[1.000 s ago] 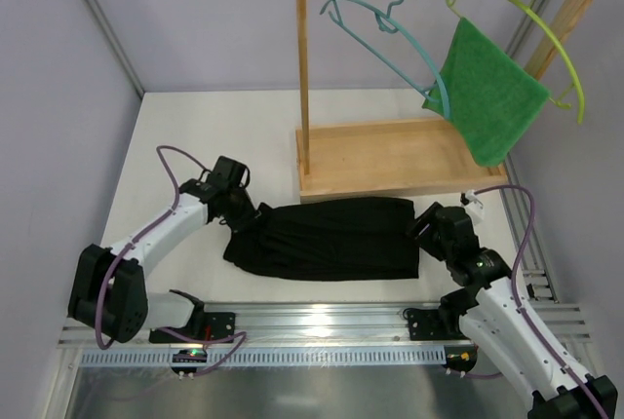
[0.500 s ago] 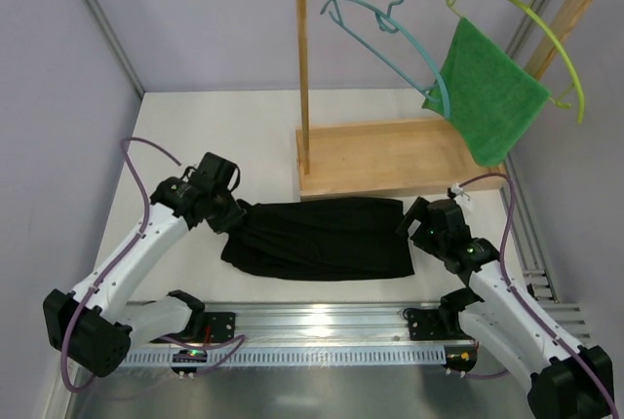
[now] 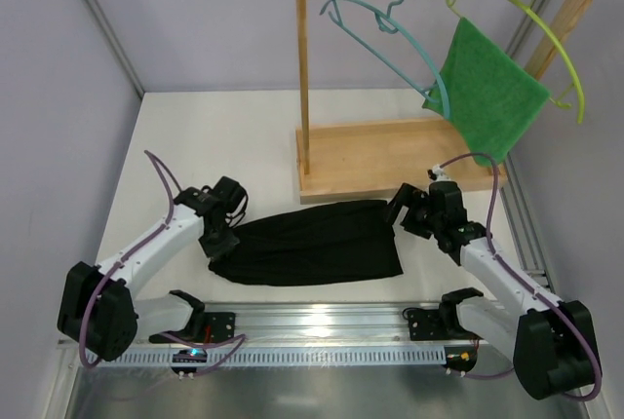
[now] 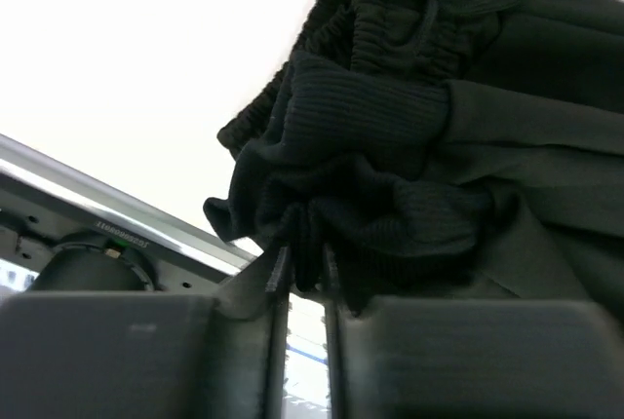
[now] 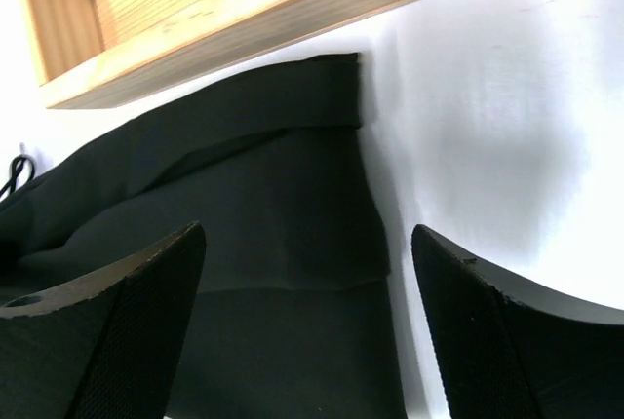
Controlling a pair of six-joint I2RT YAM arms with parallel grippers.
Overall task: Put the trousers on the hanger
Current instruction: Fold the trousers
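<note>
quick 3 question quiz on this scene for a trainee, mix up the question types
1. True or false: the trousers hang on the hanger.
2. Pick one. The left gripper is: A) open, holding nothing; B) shut on the trousers' waistband; C) shut on the hanger.
3. Fill the gap: the right gripper hovers over the trousers' leg end with its jaws ___.

Key: 1 false, they lie on the table while the hanger hangs bare on the rail. 2 B. 3 open.
</note>
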